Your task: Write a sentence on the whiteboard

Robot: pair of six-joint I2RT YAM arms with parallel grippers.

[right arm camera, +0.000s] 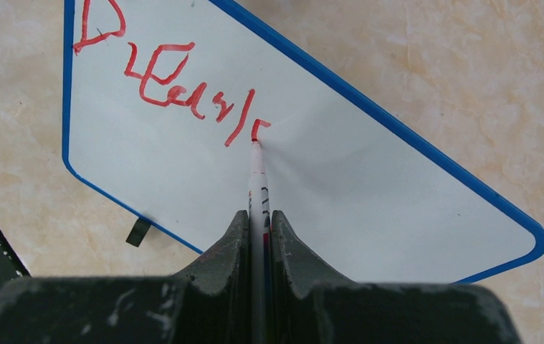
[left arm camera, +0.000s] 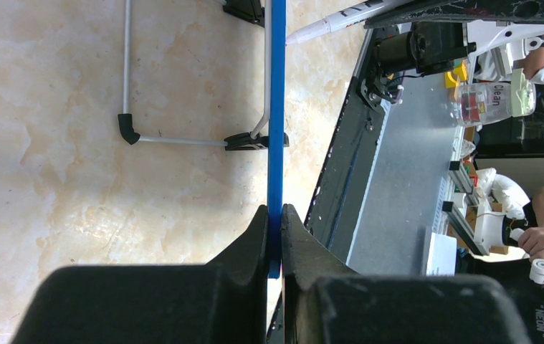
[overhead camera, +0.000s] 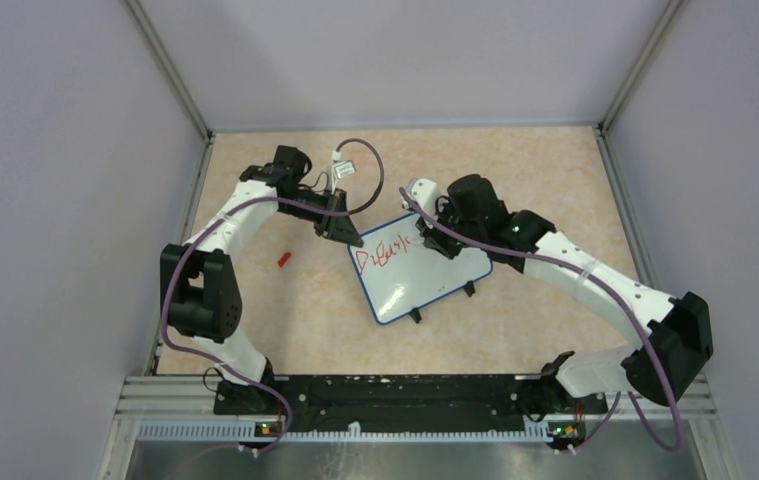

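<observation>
Red handwritten strokes of the sentence [overhead camera: 387, 250] are seen from the top camera along the far edge of the small, glossy white whiteboard [overhead camera: 430, 285] with a thin blue rim. It rests askew on the mottled beige table [overhead camera: 545, 180] between the two arms. Only one word has been started. The near part of the board is bare, so most of the writing is judged to be left. The left gripper [overhead camera: 340, 228] is reached in to the board's far left corner, and the right gripper [overhead camera: 433, 240] is bent down over its far edge. A small red cap [overhead camera: 283, 259] lies apart to the left.

From the left wrist, the whiteboard [left arm camera: 277, 107] is seen edge-on, its blue rim pinched between the black fingers of the left gripper [left arm camera: 274, 212]; the board is thus steadied.

From the right wrist, a slim white marker pen [right arm camera: 257, 172] is seen clamped between the pressed-together fingers of the right gripper [right arm camera: 258, 218]. Its red tip touches the whiteboard [right arm camera: 369, 193] at the newest stroke of the sentence [right arm camera: 175, 79], which reads roughly "Dream" with an unfinished letter after it.
</observation>
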